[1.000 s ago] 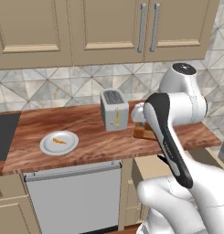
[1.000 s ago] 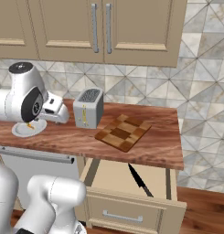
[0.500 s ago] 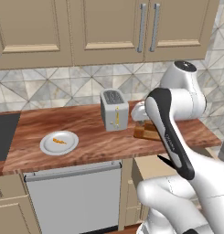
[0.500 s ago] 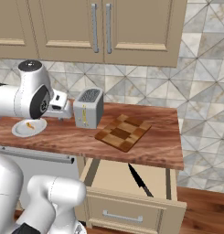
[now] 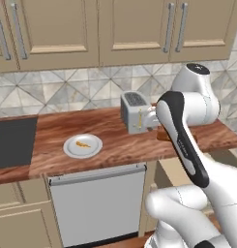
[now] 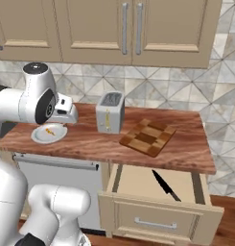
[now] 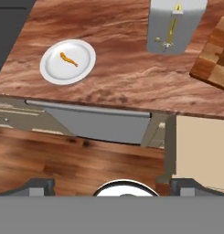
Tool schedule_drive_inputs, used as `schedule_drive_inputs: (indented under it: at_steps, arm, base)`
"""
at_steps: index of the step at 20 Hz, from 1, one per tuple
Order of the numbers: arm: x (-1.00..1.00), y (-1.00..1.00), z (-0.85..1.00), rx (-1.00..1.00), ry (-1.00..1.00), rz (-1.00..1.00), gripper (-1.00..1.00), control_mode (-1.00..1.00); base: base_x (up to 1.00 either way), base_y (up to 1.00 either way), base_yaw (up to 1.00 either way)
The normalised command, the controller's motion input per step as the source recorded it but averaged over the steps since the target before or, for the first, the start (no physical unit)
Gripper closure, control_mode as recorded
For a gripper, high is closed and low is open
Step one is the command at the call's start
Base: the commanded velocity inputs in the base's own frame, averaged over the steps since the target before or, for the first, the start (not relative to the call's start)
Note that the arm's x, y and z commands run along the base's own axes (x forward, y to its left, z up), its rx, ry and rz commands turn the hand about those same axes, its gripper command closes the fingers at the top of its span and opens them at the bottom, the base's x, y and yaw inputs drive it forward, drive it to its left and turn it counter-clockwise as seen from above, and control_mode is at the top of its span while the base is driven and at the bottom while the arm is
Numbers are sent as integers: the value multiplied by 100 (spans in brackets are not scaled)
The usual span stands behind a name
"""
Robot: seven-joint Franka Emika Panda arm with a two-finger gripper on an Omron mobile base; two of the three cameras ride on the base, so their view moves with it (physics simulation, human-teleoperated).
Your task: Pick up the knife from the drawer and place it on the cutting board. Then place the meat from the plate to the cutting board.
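The knife [image 6: 166, 185] is seen lying in the open drawer [image 6: 157, 204], below the counter's front edge under the cutting board [image 6: 147, 137]. The meat [image 7: 68, 59] is on the plate [image 7: 51, 69] near the front edge. The gripper is spread.

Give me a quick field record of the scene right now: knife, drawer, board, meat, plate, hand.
knife: lying in the open drawer, not yet picked up
cutting board: on the counter right of the toaster, nothing on it
meat: on the plate
plate position: counter, left of toaster
hand: raised above the counter edge, camera looking down; open
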Motion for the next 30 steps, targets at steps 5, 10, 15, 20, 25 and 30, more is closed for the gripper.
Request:
schedule_drive_inputs:
  at_steps: [5, 10, 15, 20, 25, 30]
  arm:
    - [0, 0, 0, 0, 0, 0, -100, 100]
    - [0, 0, 0, 0, 0, 0, -100, 100]
    - [0, 0, 0, 0, 0, 0, -100, 100]
    - [0, 0, 0, 0, 0, 0, -100, 100]
    - [0, 0, 0, 0, 0, 0, -100, 100]
    - [0, 0, 0, 0, 0, 0, -100, 100]
  base:
    - [-40, 83, -14]
    - [7, 16, -30]
    - [9, -10, -40]
    - [1, 18, -40]
    - [-7, 44, -36]
    - [-2, 44, -26]
